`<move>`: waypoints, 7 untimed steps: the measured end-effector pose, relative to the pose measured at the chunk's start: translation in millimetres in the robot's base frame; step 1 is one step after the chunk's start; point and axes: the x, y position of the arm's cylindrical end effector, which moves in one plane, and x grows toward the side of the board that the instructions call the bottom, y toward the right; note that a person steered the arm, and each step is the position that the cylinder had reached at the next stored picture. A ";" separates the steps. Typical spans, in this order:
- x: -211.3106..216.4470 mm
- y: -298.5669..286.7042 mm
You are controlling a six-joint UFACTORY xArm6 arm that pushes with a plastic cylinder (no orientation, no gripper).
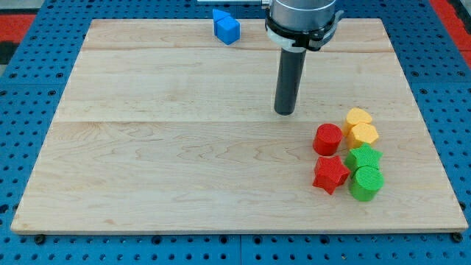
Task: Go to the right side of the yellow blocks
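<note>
Two yellow blocks sit touching at the view's right: a yellow block [358, 117] above and a yellow hexagon-like block [363, 135] just below it. My tip [284, 112] rests on the board to the left of them, about a hundred pixels away and slightly higher in the view. A red cylinder [328, 139] lies between my tip and the yellow blocks, just below and left of them.
A red star [330, 174], a green star [364, 157] and a green cylinder [366, 183] cluster below the yellow blocks. A blue block [226, 27] lies at the wooden board's [184, 147] top edge. The board's right edge is close to the cluster.
</note>
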 end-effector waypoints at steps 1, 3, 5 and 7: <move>-16.1 14.1; -16.7 100.2; 24.4 226.5; 63.6 80.3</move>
